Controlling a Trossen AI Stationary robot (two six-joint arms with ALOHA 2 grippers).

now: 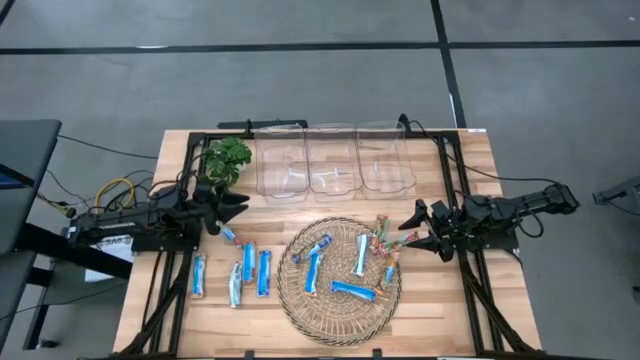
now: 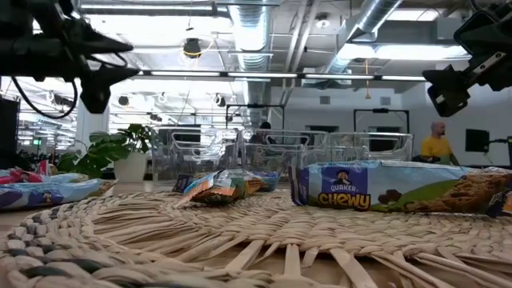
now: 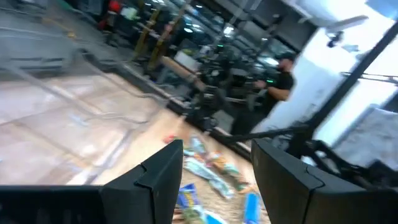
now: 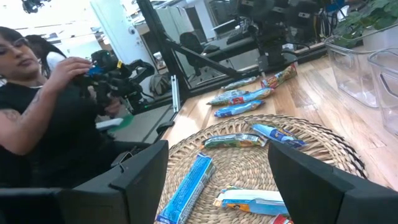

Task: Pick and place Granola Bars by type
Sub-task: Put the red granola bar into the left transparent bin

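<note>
Several blue granola bars [image 1: 313,270] and some multicoloured tan and orange bars [image 1: 388,245] lie flat on a round woven mat [image 1: 338,318]. More blue bars [image 1: 248,264] lie on the wooden table to the mat's left. My left gripper [image 1: 240,208] hovers open above the table between the plant and those bars; its wrist view shows its fingers [image 3: 161,171] apart. My right gripper [image 1: 415,227] hovers open at the mat's right rim, over the multicoloured bars, with the blue bars [image 4: 186,186] ahead between its spread fingers. In the low view a blue bar [image 2: 384,188] lies close by on the mat.
Three clear plastic bins [image 1: 333,158] stand in a row at the table's far side. A green potted plant [image 1: 225,160] stands left of them, close to the left gripper. A person [image 4: 37,118] sits beyond the table's left side, and others [image 2: 436,144] show in the room behind.
</note>
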